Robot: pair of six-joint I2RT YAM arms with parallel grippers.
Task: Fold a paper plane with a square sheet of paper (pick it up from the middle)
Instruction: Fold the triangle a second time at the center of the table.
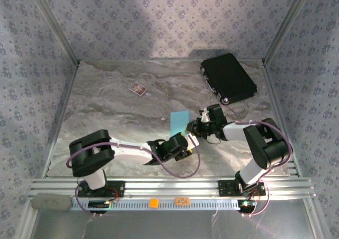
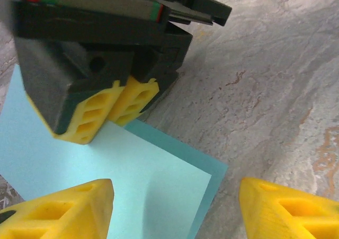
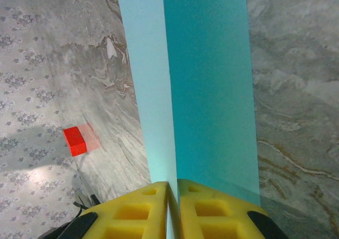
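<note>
Left pincer (image 2: 175, 196): jaws apart, nothing clamped. One finger (image 2: 63, 212) was over the square sheet of paper (image 2: 132, 180), the other over bare surface (image 2: 275, 90).

Right pincer (image 3: 172, 191): pads (image 3: 206, 212) together, clamped on one edge of the sheet. The sheet was doubled over along a crease, w/ one layer offset from the other.

Sheet position: approx. middle of the surface, between the two pincers. Whether its free end rested on the surface could not be told.

Handling (est.): very light, limp, marks easily, likely slides on the smooth top. A broad pinch would crumple it. Recommend hold at an edge or along the crease, pad tips only, min. force.

Beyond: small dark card (image 1: 137, 88) toward the far-left; black case (image 1: 229, 78) at the far-right corner.
</note>
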